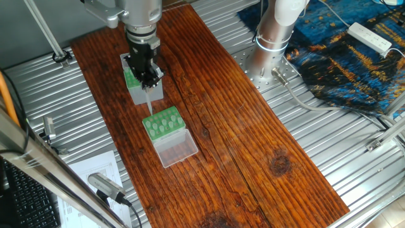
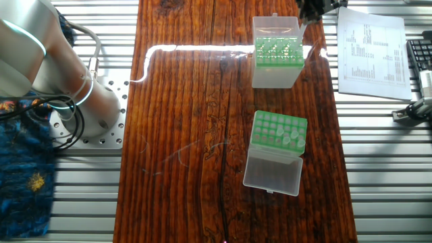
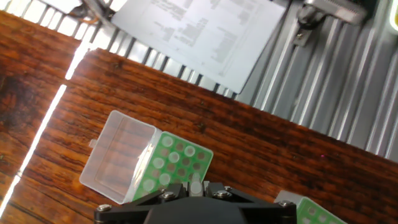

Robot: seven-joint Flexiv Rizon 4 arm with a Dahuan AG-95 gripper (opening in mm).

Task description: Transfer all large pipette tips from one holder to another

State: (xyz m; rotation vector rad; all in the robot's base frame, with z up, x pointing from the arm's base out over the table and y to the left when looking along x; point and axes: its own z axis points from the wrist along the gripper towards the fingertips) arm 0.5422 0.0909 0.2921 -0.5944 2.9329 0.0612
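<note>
My gripper (image 1: 149,81) hangs over the taller grey-sided holder (image 1: 144,92). It is shut on one large pipette tip (image 1: 149,99), which points down toward the low green rack (image 1: 162,121). In the hand view the tip's round top (image 3: 196,188) sits between the jaws of the gripper (image 3: 196,184), with the low rack (image 3: 180,158) below. The low rack holds several pale tips (image 2: 290,140) on one side, and its clear lid (image 2: 272,169) lies open. The taller holder's green top (image 2: 277,50) shows in the other fixed view, where the gripper (image 2: 309,9) is mostly cut off at the top edge.
The boxes stand on a dark wooden board (image 1: 240,139) over a ribbed metal table (image 1: 354,145). A printed paper sheet (image 2: 371,47) lies beside the board. The robot base (image 1: 272,38) stands at the far side, with cables and a blue cloth (image 1: 354,57) behind it.
</note>
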